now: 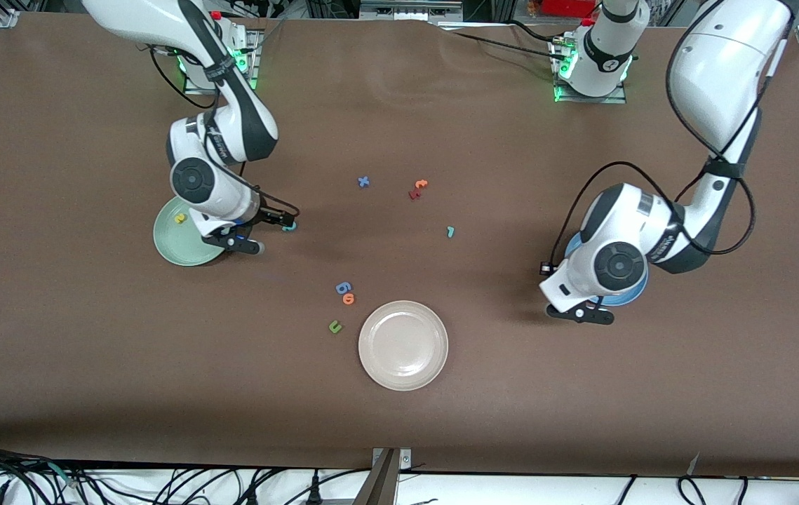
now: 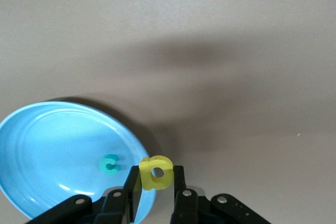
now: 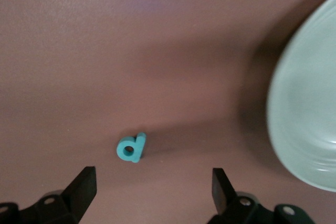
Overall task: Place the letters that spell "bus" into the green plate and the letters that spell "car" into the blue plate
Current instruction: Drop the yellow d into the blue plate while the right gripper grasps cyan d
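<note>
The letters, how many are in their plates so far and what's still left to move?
Done: one yellow letter lies in the green plate, and the teal c lies in the blue plate. In hand: the left gripper holds the yellow a at the blue plate's rim. The right gripper hangs open over the teal b on the table beside the green plate. The thin teal r is untouched.

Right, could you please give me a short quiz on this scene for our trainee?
1. True or false: the right hand is shut on the teal b.
2. The left hand holds: A green u, B yellow a, C orange o?
3. Fill in: the teal c lies in the ___ plate.
Key: 1 false, it is open over the teal b on the table; 2 B; 3 blue plate.
</note>
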`<action>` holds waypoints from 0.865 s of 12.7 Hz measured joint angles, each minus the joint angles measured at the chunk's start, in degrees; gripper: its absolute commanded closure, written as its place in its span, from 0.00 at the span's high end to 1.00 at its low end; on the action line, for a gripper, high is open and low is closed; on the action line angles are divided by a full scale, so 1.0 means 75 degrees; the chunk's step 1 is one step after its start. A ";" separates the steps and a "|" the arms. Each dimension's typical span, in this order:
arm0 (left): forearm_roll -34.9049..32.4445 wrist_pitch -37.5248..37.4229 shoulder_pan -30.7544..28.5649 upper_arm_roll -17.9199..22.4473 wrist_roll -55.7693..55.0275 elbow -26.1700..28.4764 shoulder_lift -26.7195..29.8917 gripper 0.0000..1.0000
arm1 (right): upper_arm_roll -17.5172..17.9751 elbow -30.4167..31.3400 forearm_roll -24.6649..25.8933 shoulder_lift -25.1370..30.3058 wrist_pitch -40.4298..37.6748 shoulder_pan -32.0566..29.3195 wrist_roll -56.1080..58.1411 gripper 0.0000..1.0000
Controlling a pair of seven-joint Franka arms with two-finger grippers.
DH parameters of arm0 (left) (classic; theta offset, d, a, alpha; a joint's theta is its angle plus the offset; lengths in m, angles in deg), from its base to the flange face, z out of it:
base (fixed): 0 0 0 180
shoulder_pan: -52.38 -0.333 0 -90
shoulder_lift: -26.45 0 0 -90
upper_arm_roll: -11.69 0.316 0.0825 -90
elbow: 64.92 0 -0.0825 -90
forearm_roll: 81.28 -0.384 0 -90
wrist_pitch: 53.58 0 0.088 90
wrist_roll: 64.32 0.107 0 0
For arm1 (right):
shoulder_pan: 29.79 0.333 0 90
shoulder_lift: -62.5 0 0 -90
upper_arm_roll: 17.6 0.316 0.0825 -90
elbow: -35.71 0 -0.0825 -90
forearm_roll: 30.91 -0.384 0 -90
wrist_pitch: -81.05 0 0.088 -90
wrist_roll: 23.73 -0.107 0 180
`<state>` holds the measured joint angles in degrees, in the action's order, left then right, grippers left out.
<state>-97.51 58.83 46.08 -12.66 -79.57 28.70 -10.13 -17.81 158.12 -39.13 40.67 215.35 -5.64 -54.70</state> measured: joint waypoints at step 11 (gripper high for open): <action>-0.0965 0.3418 -0.1955 -0.0699 0.0337 0.3524 0.1438 0.47 | 0.0035 0.0384 0.0000 -0.0505 0.1424 0.0377 -0.0332 0.06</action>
<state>-104.74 84.46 31.42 -17.90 -77.05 55.13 0.65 -17.55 161.00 -39.13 36.89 226.03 -2.82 -57.19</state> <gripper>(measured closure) 0.714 0.604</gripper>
